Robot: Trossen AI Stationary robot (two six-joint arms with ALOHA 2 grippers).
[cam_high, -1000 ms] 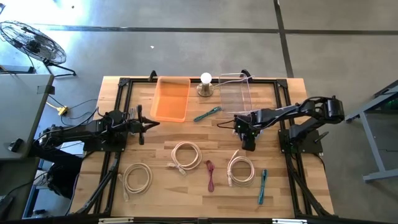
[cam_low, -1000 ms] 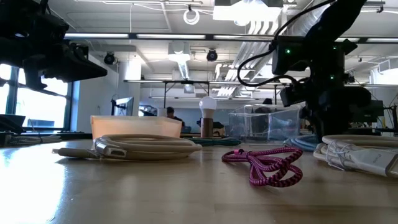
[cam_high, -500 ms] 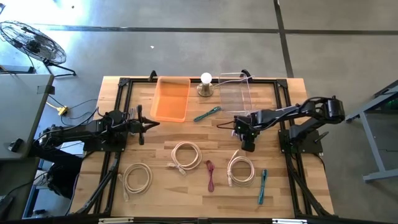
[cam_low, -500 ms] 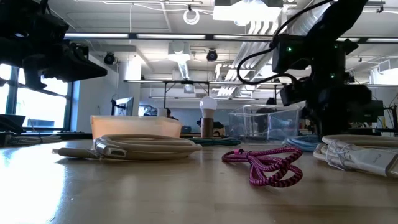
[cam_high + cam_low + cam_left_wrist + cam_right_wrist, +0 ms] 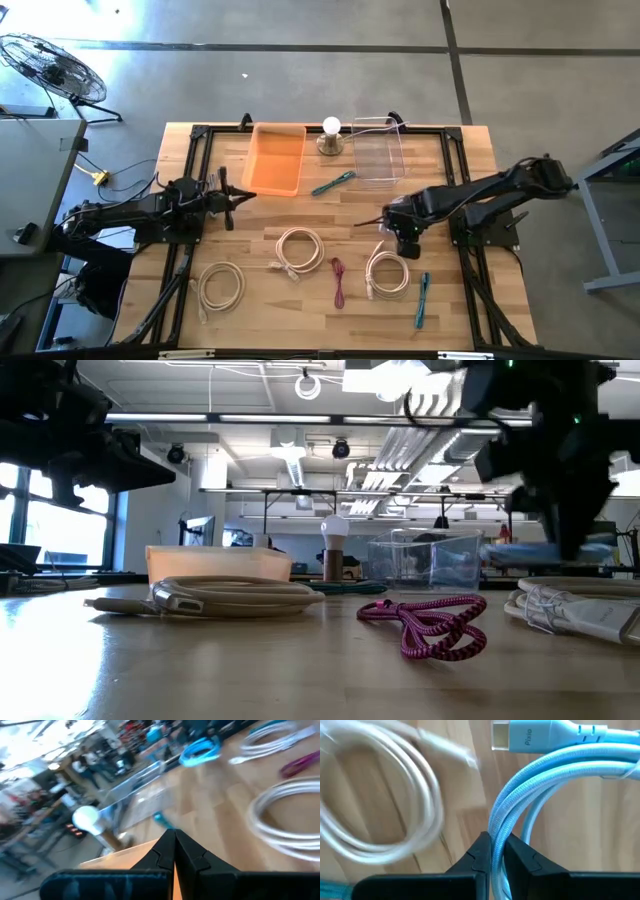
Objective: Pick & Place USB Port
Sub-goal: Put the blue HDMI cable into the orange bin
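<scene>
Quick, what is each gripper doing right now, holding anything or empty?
Left gripper: closed, holding nothing, waiting at the table's left side.
Right gripper: closed on the light blue cable, above the table's right half.

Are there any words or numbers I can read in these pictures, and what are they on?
"Pixio" on the plug of the light blue cable held by the right end effector.
No other text shows on the table, the bins or the other cables.
</scene>
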